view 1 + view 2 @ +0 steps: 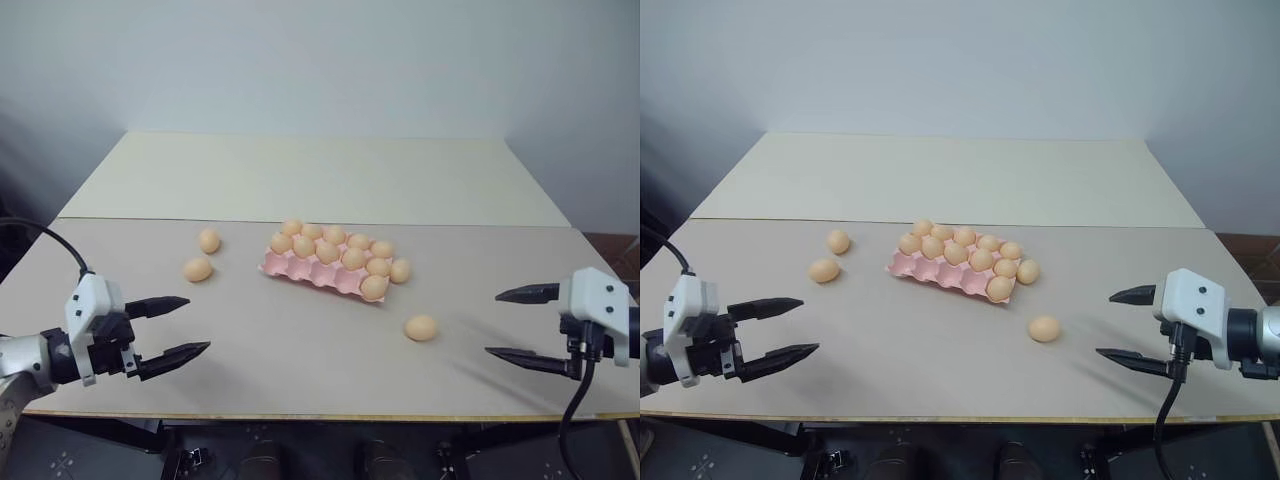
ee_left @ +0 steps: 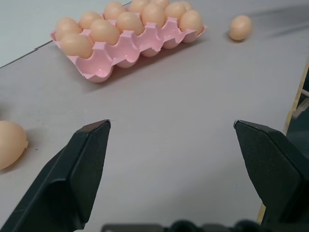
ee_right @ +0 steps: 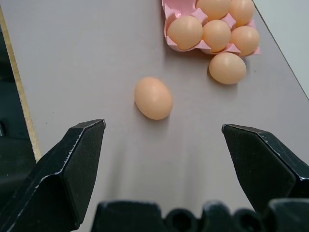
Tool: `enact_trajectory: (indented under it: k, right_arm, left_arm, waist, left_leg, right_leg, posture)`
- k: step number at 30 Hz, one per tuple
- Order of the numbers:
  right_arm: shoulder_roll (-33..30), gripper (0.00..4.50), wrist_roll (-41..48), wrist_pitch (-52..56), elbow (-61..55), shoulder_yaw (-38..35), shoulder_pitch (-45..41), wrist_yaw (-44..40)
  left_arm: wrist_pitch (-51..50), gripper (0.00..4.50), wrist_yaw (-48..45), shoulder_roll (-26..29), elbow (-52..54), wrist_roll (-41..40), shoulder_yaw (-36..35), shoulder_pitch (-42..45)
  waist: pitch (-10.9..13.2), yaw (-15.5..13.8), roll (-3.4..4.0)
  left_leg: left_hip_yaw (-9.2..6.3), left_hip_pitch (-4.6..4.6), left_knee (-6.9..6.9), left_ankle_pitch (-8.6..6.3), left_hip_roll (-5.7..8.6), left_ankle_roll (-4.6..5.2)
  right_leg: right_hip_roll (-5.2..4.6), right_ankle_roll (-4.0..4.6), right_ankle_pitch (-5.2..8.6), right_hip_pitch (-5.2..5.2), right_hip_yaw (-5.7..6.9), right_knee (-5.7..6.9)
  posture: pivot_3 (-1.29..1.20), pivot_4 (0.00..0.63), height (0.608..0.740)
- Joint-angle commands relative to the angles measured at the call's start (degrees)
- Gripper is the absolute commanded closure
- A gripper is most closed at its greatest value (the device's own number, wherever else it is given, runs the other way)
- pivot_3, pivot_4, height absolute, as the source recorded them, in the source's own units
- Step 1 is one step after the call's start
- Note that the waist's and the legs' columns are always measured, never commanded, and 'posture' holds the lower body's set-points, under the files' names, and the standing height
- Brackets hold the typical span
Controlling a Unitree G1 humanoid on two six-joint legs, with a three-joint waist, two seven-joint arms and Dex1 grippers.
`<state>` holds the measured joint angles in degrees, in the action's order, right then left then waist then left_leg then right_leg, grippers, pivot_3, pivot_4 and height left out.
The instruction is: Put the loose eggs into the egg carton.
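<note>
Both sets of fingers stand wide apart and empty — the left gripper (image 1: pixel 178 326) and right gripper (image 1: pixel 512 323) hover low over the pale desk (image 1: pixel 300 350). The egg carton (image 1: pixel 315 273) sits mid-desk, mostly filled; loose eggs (image 1: pixel 421 327) lie around it — two left, one touching its right end, one nearer the right gripper.

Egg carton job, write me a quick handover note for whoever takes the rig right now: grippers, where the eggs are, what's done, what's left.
Left gripper: open, empty, hovering over the table's near left.
Right gripper: open, empty, over the near right.
Egg carton: mid-table, most cups filled, near row has empty cups.
Loose eggs on the table: two left of the carton, one resting beside its right end, one nearer the right gripper.
Done: most eggs appear seated in cups.
Left: four loose eggs to place; nothing is gripped yet.
</note>
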<state>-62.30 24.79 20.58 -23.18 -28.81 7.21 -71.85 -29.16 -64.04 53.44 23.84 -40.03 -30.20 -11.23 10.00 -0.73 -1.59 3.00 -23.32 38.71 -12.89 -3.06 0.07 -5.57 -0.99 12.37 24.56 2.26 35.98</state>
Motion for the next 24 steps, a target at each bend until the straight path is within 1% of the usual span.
enact_trajectory:
  k: [1,4,5,8,15,19,24]
  right_arm:
    - [-0.5,0.00,0.1,-0.4,-1.5,-1.9,0.1,0.4]
    - [-0.4,0.00,0.0,-0.5,-1.6,-2.1,0.4,0.5]
    - [-0.4,0.00,-0.1,-0.6,-1.6,-2.1,0.5,0.5]
    - [-0.5,0.00,-0.3,-0.9,-1.6,-2.0,0.7,0.6]
    - [-0.1,0.00,-0.4,-0.7,-2.5,-2.1,1.2,1.1]
    - [1.4,0.00,0.1,0.0,-4.6,-2.0,2.7,2.4]
    - [1.7,0.00,-1.2,-0.7,-4.6,0.1,3.2,3.3]
  left_arm:
    - [-2.8,0.04,-0.3,1.1,0.4,-3.2,-2.0,0.8]
    - [-5.1,0.04,2.4,0.5,0.7,-5.2,-2.4,2.2]
    - [-4.0,0.04,2.7,0.3,0.6,-4.1,-2.0,2.6]
    - [-2.1,0.04,2.4,0.3,0.7,-2.0,-1.4,2.6]
    - [-1.9,0.04,1.0,0.6,0.3,-1.9,-1.5,2.1]
    - [-2.8,0.04,0.3,1.4,-0.2,-2.1,-1.8,2.6]
    - [-3.2,0.04,0.1,1.5,0.5,-2.3,-2.1,2.3]
  waist:
    - [0.0,0.0,0.00]
    - [0.0,0.0,0.00]
    - [0.0,0.0,0.00]
    - [0.0,0.0,0.00]
    - [0.0,0.0,0.00]
    - [0.0,0.0,0.00]
    - [0.0,0.0,0.00]
  left_leg:
    - [0.00,0.00,0.00,0.00,0.00,0.00]
    - [0.01,-0.02,-0.01,0.00,0.00,0.00]
    - [0.01,-0.02,-0.01,0.00,0.00,0.00]
    - [0.01,-0.01,-0.01,0.00,0.01,0.00]
    - [0.02,-0.01,-0.01,0.00,0.00,0.00]
    - [0.01,-0.02,-0.01,0.00,0.00,0.00]
    - [0.03,-0.02,-0.01,0.00,0.02,0.00]
  right_leg:
    - [0.00,0.00,0.00,0.00,0.00,0.00]
    - [0.00,0.00,0.00,0.01,0.00,0.00]
    - [0.00,0.00,0.00,0.01,0.00,0.00]
    - [0.00,0.00,0.00,0.00,-0.01,0.00]
    - [0.01,0.00,0.00,0.02,-0.01,0.00]
    - [0.01,0.00,0.00,0.02,-0.01,0.00]
    - [-0.02,0.00,0.00,0.02,-0.02,-0.01]
  posture:
    - [0.00,0.150,0.740]
    - [0.00,0.150,0.740]
    - [0.00,0.150,0.740]
    - [0.00,0.150,0.740]
    - [0.00,0.150,0.740]
    - [0.00,0.150,0.740]
    - [0.00,0.150,0.740]
